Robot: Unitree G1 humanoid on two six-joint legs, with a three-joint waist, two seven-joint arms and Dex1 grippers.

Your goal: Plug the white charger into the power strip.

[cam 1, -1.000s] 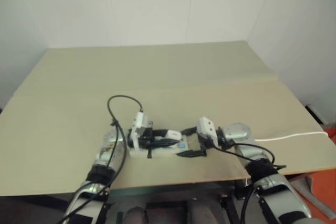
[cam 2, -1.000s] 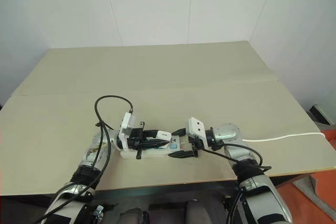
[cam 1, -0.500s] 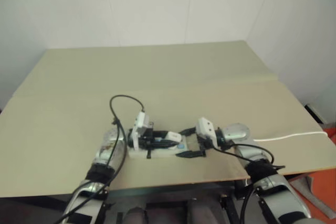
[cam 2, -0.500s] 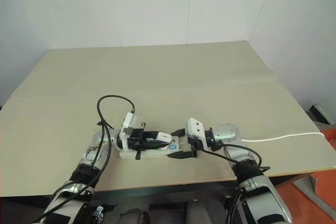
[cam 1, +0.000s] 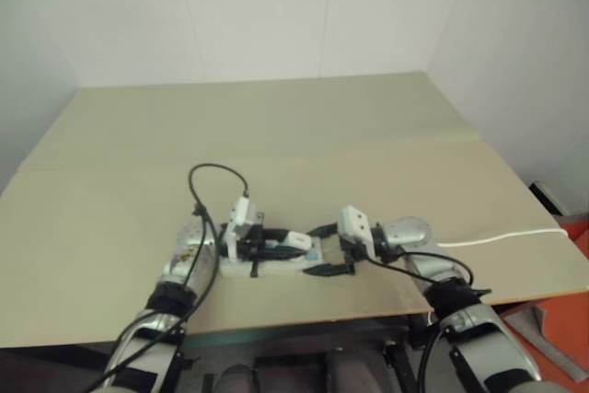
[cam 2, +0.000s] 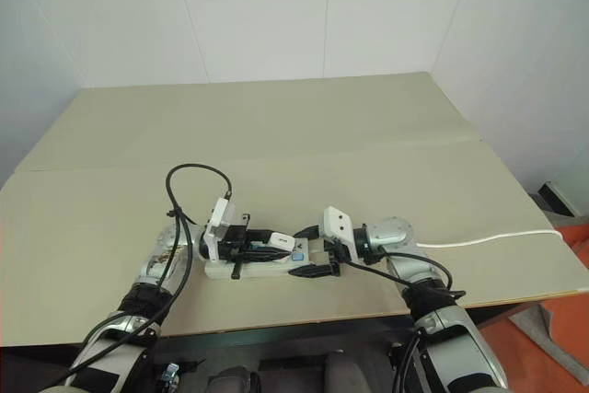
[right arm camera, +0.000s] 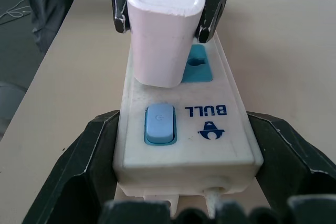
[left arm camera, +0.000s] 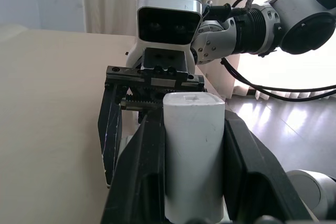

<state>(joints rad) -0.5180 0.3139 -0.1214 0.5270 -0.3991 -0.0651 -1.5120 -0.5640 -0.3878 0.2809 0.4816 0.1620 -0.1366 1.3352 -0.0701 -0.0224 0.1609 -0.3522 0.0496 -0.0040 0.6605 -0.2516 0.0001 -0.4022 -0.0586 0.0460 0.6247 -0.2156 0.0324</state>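
The white charger (right arm camera: 167, 30) stands upright on the face of the power strip (right arm camera: 184, 145), covering part of a blue socket; I cannot tell whether its pins are in. My left gripper (cam 2: 283, 244) is shut on the charger, one black finger on each side, as the left wrist view shows (left arm camera: 191, 116). From the opposite side, my right gripper (cam 2: 302, 253) is closed on the strip's switch end, its fingers (right arm camera: 94, 145) pressed against both long sides. The strip lies flat on the table near the front edge.
A thin white cord (cam 2: 488, 239) runs from behind my right wrist to the table's right edge. A black cable loop (cam 2: 198, 172) arches above my left wrist. The tan table (cam 2: 276, 135) stretches wide behind the strip; its front edge is close by.
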